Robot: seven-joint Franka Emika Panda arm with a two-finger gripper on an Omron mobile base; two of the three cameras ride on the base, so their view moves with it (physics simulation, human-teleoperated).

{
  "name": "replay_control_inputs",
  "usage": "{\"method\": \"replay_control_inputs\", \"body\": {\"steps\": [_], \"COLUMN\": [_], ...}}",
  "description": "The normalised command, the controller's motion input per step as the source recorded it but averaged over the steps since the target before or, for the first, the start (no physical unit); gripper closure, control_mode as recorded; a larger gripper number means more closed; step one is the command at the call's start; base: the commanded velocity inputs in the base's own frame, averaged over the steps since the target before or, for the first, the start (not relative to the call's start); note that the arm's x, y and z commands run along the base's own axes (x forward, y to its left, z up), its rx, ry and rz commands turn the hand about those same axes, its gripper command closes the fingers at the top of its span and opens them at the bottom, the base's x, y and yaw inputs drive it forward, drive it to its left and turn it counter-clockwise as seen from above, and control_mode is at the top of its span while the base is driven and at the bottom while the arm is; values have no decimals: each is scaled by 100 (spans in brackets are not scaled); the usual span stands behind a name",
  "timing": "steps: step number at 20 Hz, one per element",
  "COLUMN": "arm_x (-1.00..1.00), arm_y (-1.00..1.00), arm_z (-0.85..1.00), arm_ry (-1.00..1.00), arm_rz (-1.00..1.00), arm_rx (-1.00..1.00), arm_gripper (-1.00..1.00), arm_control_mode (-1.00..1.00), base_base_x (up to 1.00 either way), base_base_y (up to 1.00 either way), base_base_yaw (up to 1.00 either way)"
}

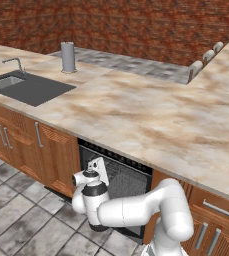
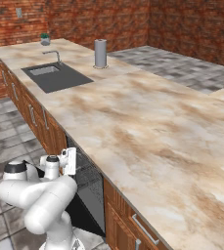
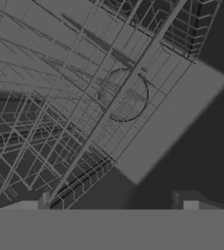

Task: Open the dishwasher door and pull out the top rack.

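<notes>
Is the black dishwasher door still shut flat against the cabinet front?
No: in the left base view the dishwasher door is dropped open, and the grey wire top rack shows inside the opening.

Dishwasher mouth wide open under counter [image 1: 136, 115], gripper [image 3: 111, 200] right at it. Wire rack [image 3: 84, 97] fills way ahead, gap beside it right.

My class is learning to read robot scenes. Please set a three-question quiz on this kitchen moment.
1. True or false: the flat black dishwasher door is open.
2. The two-finger gripper faces which thing? A) grey wire top rack B) dark sink C) grey cylinder
3. Fill in: the cylinder stands on the marbled ___.

Key: 1 true. 2 A. 3 counter.
</notes>
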Motion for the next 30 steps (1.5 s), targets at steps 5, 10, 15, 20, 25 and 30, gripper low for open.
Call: {"method": "replay_control_inputs", "body": {"steps": [5,10,15,20,25,30], "arm_x": [0,0,0,0,0,0], "arm_y": [10,13,20,22,29,28], "arm_z": [-93,-100,-100,-100,-100,-100], "arm_ry": [0,0,0,0,0,0], "arm_rz": [-7,-6,-6,-7,-7,-7], "arm_rx": [-21,-21,-24,-28,-33,-31], "arm_gripper": [-100,-100,-100,-100,-100,-100], "arm_control_mode": [-100,-100,-100,-100,-100,-100], "base_base_x": [0,0,0,0,0,0], "base_base_y": [0,0,0,0,0,0], "base_base_yaw": [0,0,0,0,0,0]}}
